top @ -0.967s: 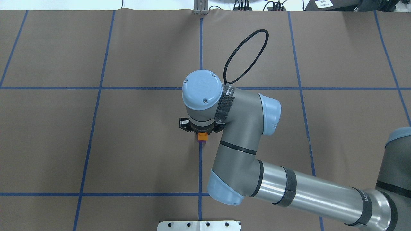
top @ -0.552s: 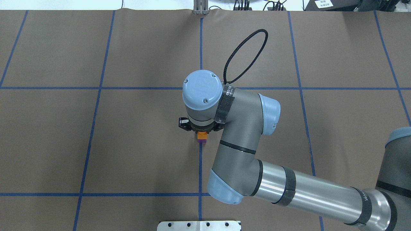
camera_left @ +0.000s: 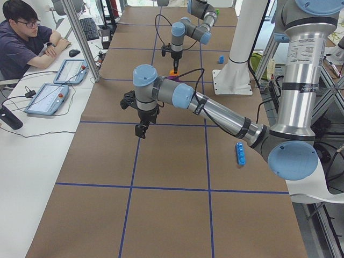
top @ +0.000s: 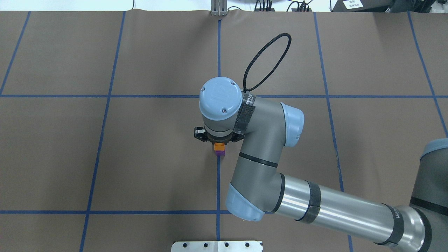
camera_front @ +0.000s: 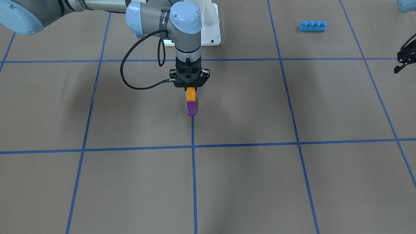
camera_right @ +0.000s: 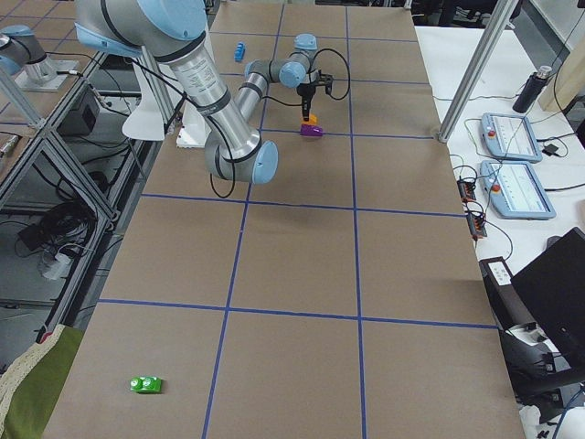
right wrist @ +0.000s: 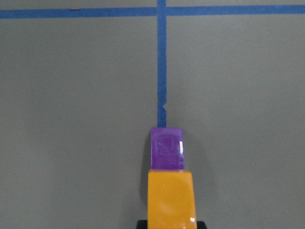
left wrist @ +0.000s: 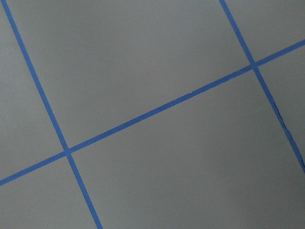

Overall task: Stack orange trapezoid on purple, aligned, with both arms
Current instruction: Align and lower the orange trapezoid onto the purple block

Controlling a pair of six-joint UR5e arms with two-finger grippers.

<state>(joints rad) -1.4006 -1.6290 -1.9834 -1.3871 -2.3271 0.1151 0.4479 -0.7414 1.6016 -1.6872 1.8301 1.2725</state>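
My right gripper point(camera_front: 190, 88) is shut on the orange trapezoid point(camera_front: 190, 94) and holds it upright directly over the purple block point(camera_front: 191, 108), which stands on the blue centre line. Their faces meet or nearly meet; I cannot tell whether they touch. In the overhead view the orange trapezoid point(top: 219, 145) peeks out under the wrist with the purple block point(top: 219, 152) just below it. The right wrist view shows the orange trapezoid point(right wrist: 170, 198) close up and the purple block point(right wrist: 167, 148) beyond it. My left gripper point(camera_front: 403, 61) hangs open and empty at the table's side.
A long blue four-stud brick point(camera_front: 313, 25) lies near my left arm's base. A green block point(camera_right: 146, 385) lies far off on my right. The white base plate point(camera_front: 209, 31) is behind the stack. An operator point(camera_left: 24, 37) sits at a side desk.
The right gripper with the orange trapezoid has shifted slightly, so less orange and more purple show below the wrist in the overhead view. The purple block has not moved.
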